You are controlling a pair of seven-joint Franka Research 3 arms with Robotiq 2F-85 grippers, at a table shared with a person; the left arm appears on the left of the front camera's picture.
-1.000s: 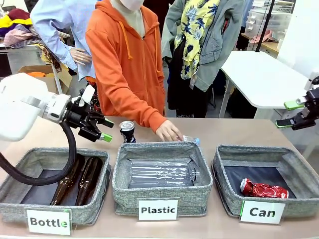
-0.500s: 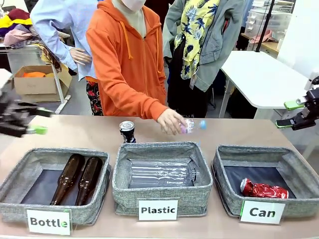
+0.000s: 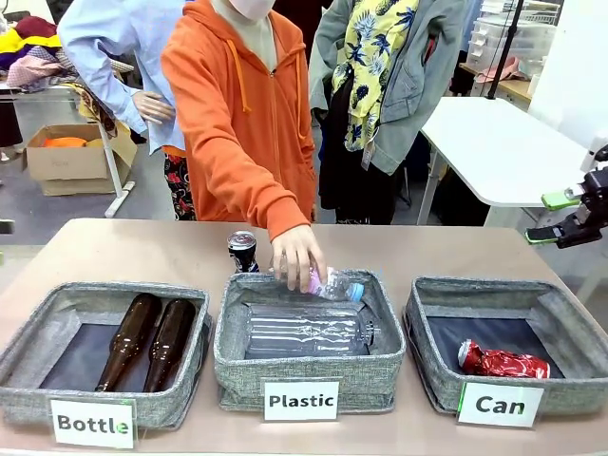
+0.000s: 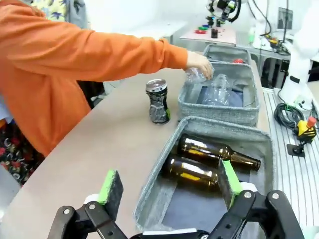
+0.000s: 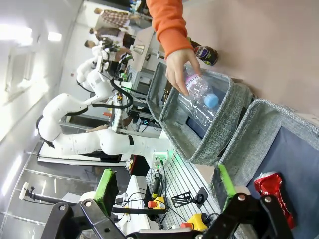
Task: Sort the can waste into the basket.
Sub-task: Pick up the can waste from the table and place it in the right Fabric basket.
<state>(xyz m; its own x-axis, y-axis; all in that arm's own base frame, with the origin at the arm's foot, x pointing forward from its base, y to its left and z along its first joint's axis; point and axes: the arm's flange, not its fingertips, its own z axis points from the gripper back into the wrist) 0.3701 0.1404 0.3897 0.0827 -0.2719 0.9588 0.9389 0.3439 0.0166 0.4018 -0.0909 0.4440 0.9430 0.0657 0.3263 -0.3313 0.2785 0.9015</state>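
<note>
The left arm, which reached over the Bottle basket [image 3: 28, 399] a second ago, has drawn back out of the front view. Its wrist camera shows the left gripper [image 4: 170, 184] with its pads spread wide and nothing between them, above that basket's near end. The right gripper [image 3: 551, 218] has not moved from the table's right edge and is equally wide apart and empty. The person's hand [image 3: 297, 258], earlier on the table behind the Plastic basket [image 3: 237, 366], now holds a small clear bottle [image 3: 337, 285] over that basket's back rim. The dark can [image 3: 242, 251] stays upright on the table behind the Plastic basket. The crushed red can [image 3: 502, 361] still lies in the Can basket [image 3: 570, 389].
</note>
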